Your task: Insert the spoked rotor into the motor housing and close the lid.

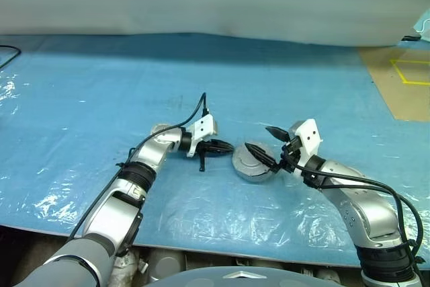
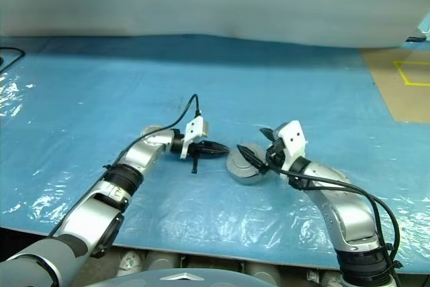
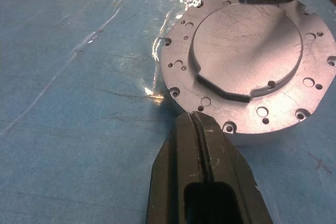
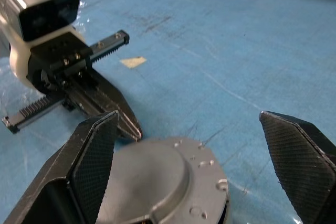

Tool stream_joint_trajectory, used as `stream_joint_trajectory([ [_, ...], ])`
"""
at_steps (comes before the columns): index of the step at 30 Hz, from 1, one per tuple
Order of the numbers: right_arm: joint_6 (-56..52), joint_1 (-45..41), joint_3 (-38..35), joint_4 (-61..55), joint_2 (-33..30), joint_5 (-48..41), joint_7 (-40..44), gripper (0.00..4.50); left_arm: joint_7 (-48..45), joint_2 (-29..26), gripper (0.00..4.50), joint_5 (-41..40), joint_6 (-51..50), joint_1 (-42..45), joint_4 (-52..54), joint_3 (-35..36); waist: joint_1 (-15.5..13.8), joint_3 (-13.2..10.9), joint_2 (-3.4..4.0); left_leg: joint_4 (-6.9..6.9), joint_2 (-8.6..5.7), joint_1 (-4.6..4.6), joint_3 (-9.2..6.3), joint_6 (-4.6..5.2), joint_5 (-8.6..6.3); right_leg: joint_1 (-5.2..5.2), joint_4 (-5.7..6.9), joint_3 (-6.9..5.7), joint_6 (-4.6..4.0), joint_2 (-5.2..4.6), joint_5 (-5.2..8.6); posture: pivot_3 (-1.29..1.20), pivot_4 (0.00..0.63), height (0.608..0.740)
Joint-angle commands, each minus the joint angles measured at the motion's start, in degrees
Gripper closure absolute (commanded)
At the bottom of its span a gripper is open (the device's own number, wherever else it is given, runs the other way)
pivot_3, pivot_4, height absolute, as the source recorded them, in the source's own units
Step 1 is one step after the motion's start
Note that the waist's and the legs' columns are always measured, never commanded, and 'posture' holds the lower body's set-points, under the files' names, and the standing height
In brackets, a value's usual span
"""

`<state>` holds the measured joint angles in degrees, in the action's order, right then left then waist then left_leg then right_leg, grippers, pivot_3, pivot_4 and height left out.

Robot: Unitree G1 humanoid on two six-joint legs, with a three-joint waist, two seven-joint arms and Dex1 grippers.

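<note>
The lid [image 3: 247, 61], a silver disc with a raised centre and holes round its rim, lies on top of the motor housing between the two grippers. The left gripper [image 1: 227, 146], fingers pressed together, points at its left edge. The right gripper [image 4: 210, 150] hangs over it, jaws wide, holding nothing.

No text, label, brand or number can be read on anything here; the markings are too small to tell
</note>
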<state>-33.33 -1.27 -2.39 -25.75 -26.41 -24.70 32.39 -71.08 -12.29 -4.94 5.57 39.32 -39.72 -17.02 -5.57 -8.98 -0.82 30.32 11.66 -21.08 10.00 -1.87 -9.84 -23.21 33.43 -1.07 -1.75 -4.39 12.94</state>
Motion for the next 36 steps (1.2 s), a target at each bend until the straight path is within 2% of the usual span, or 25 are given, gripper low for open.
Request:
stream_joint_trajectory([
  [1, -6.0, 0.8, -6.5, -1.1, 0.3, -6.3, -1.8, 0.03, -0.8, -0.3, 4.50, 0.4, 0.5, 0.1, 0.4, -0.1, 0.0, -0.1, 0.08, 0.01, 0.00, -0.03, 0.00, 0.00, 0.00, -0.01, 0.00, 0.00, 0.00, 0.00, 0.00, 0.00, 0.150, 0.740],
  [4, -16.0, 1.9, -14.2, 2.2, 0.4, -15.8, -3.4, 0.03, -1.1, -0.5, 4.50, 0.5, 0.4, -0.1, 0.7, 0.2, -0.1, -0.1, 0.11, 0.03, -0.01, -0.03, -0.01, 0.00, 0.00, -0.01, 0.02, 0.00, 0.00, -0.01, 0.00, 0.00, 0.150, 0.740],
  [7, -22.1, 4.0, -20.9, 6.8, 0.2, -21.6, -4.5, 0.03, -1.0, -0.6, 4.50, 0.6, 0.1, -0.3, 1.1, 0.3, -0.2, -0.1, 0.12, 0.04, -0.01, -0.04, -0.02, 0.00, 0.00, 0.00, 0.04, 0.00, -0.02, 0.00, 0.01, 0.00, 0.150, 0.740],
  [11, -23.0, 6.2, -24.5, 8.7, -0.1, -23.0, -5.6, 0.03, -0.7, -0.9, 4.50, 0.7, -0.1, -0.4, 1.3, 0.4, 0.0, -0.1, 0.22, 0.08, 0.00, -0.02, -0.01, 0.00, 0.00, 0.00, 0.09, -0.02, -0.02, 0.00, 0.01, 0.00, 0.150, 0.740],
  [15, -21.1, 5.1, -25.3, 5.6, 0.3, -24.0, -7.2, 0.03, -0.4, -0.8, 4.50, -4.0, -5.1, 2.6, -0.5, 5.5, 0.0, -0.1, 0.30, 0.21, 0.04, 0.04, -0.01, 0.00, 0.00, -0.01, 0.27, -0.04, -0.05, 0.00, 0.00, 0.00, 0.150, 0.740],
  [17, -19.2, 5.2, -23.4, 0.8, -0.8, -23.7, -6.0, 0.03, 0.0, -2.1, 4.50, -4.5, -6.4, 1.5, 1.6, 6.6, 0.0, -0.3, 0.53, 0.34, 0.05, 0.01, -0.02, 0.00, 0.00, -0.01, 0.33, -0.05, -0.08, -0.01, -0.02, 0.00, 0.150, 0.740],
  [21, -10.0, 6.5, -12.0, -9.3, -8.5, -11.4, -2.0, 0.03, -1.1, -4.3, 4.50, -4.5, -6.6, -0.5, 3.7, 7.0, 0.0, -0.3, 0.80, 0.35, 0.05, 0.00, -0.02, 0.00, 0.00, -0.01, 0.31, -0.05, -0.07, -0.02, -0.03, 0.00, 0.150, 0.740],
  [23, -8.9, 4.2, -10.3, -11.5, -9.1, -11.3, -2.2, 0.03, -4.0, -5.2, 4.50, -6.3, -6.8, -2.1, 6.3, 7.2, -0.1, -0.3, 0.79, 0.34, 0.09, -0.04, -0.04, -0.01, 0.01, -0.01, 0.29, -0.13, -0.06, 0.00, -0.03, 0.00, 0.150, 0.740],
  [24, -7.3, 3.8, -7.4, -12.1, -11.3, -8.4, -0.9, 0.03, -7.0, -6.1, 4.50, -8.6, -8.9, -3.7, 9.3, 7.4, 0.0, -0.3, 0.79, 0.34, 0.09, -0.05, -0.04, -0.01, 0.01, -0.01, 0.28, -0.14, -0.06, 0.00, -0.02, 0.00, 0.150, 0.740],
  [28, 0.1, 3.8, 2.0, -9.3, -16.7, 2.2, 2.6, 0.03, -12.2, -8.7, 4.50, -13.5, -13.7, -8.5, 17.7, 7.8, -0.2, -0.4, 0.73, 0.34, 0.09, -0.18, -0.05, -0.01, 0.01, -0.09, 0.27, -0.16, -0.06, -0.02, -0.02, 0.00, 0.150, 0.740],
  [36, 6.2, 3.6, 6.0, -2.2, -16.2, 7.3, 6.1, 0.03, -12.9, -11.1, 4.50, -16.9, -18.1, -11.3, 27.4, 7.4, 0.0, -0.4, 0.76, 0.44, 0.06, -0.14, -0.04, 0.01, 0.00, -0.06, 0.35, -0.12, -0.07, -0.06, -0.02, 0.00, 0.150, 0.740],
])
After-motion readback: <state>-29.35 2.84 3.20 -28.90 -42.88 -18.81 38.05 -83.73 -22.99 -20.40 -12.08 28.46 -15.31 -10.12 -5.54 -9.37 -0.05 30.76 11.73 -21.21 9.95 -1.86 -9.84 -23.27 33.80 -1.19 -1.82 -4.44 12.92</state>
